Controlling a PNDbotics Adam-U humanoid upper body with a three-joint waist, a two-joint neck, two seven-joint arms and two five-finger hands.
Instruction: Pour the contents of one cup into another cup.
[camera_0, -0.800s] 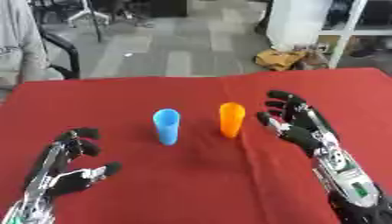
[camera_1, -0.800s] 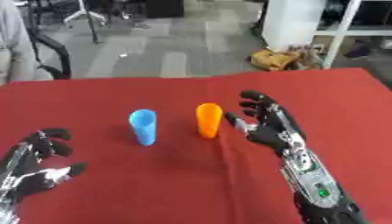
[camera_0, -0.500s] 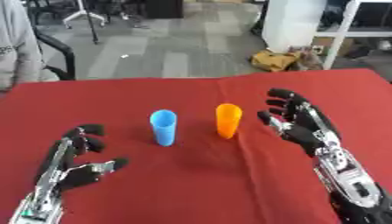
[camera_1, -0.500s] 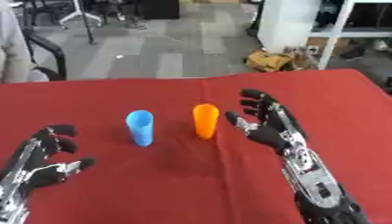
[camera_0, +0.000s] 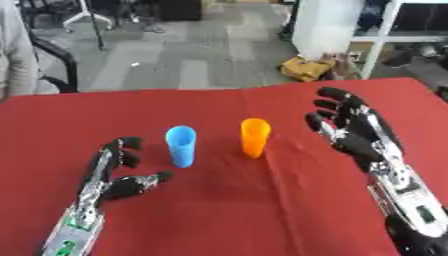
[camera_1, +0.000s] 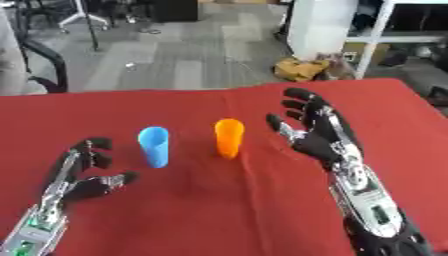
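Note:
A blue cup (camera_0: 181, 145) and an orange cup (camera_0: 255, 137) stand upright side by side on the red table (camera_0: 227, 210), a small gap between them. My right hand (camera_0: 359, 134) hovers open just right of the orange cup, palm turned toward it, not touching. My left hand (camera_0: 114, 175) is open low on the left, fingers pointing up and thumb out toward the blue cup, a short way below and left of it. I cannot see what is inside either cup.
The table's far edge (camera_0: 175, 91) runs behind the cups, with grey floor beyond. A black chair (camera_0: 58, 60) stands at the far left and a yellowish object (camera_0: 306, 69) lies on the floor near white shelving (camera_0: 385, 35).
My left hand has moved from the lower corner toward the blue cup. The right hand has risen and moved a little away from the orange cup. The cups have not moved.

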